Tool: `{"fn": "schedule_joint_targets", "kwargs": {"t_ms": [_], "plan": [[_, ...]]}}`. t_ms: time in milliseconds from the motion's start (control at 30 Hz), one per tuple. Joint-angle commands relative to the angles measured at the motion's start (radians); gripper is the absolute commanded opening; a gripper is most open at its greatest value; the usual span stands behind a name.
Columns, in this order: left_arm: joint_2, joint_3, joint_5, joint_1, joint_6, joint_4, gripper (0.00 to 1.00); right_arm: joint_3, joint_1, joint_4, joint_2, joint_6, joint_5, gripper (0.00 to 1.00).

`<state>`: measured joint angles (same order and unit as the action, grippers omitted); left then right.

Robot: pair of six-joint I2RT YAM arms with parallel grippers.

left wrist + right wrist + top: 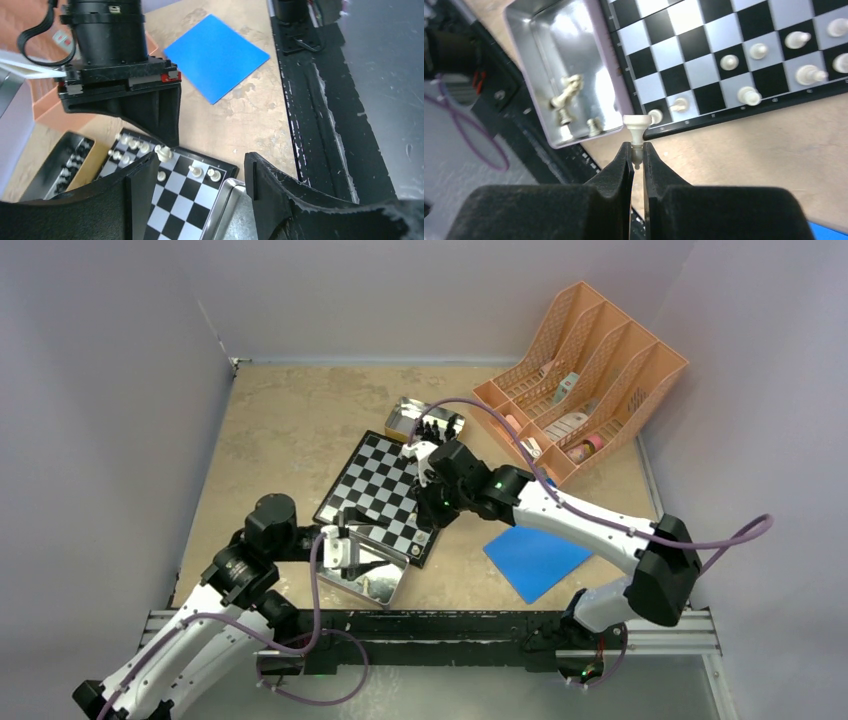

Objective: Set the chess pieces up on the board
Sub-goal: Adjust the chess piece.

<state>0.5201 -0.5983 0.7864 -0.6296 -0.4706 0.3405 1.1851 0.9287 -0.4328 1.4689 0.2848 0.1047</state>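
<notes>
At the middle of the counter [280,430], one chessboard [375,485] between two metal tins: far tin [405,410] with black chess pieces [432,428], near tin [378,585] hard against the board's near side. Over the board's right side, right gripper [637,150] pinched narrowly on one cream piece [636,125]. Through the right wrist alone: nine cream chess pieces [749,96] in view on the board, three more in the near tin. Left gripper [200,157] spread wide, holding nothing. One blue square [535,560]. Clearest from above: peach file rack [590,370], its items' labels too small to read.
</notes>
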Motion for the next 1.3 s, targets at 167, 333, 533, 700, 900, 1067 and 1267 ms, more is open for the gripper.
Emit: {"fn": "schedule_joint_targets", "kwargs": {"t_ms": [167,333,533,700,900,1067,1267], "plan": [[0.085,-0.067,0.201,0.000,-0.332,-0.003,0.64,-0.087,0.001,0.123,-0.165,-0.058,0.340,0.03],[0.142,-0.082,0.209,0.001,-0.359,-0.001,0.65,-0.113,0.001,0.176,-0.191,-0.063,0.397,0.03],[0.192,-0.092,0.242,0.000,-0.370,-0.011,0.63,-0.120,0.000,0.195,-0.216,-0.059,0.439,0.04],[0.218,-0.101,0.260,0.001,-0.383,-0.005,0.59,-0.125,0.001,0.206,-0.226,-0.050,0.454,0.04],[0.241,-0.110,0.275,0.000,-0.385,0.005,0.55,-0.126,0.001,0.214,-0.226,-0.048,0.463,0.04],[0.262,-0.114,0.275,0.000,-0.381,0.009,0.48,-0.127,0.001,0.216,-0.235,-0.044,0.470,0.04],[0.255,-0.120,0.277,0.000,-0.364,0.005,0.34,-0.129,0.000,0.205,-0.247,-0.042,0.485,0.04]]}}
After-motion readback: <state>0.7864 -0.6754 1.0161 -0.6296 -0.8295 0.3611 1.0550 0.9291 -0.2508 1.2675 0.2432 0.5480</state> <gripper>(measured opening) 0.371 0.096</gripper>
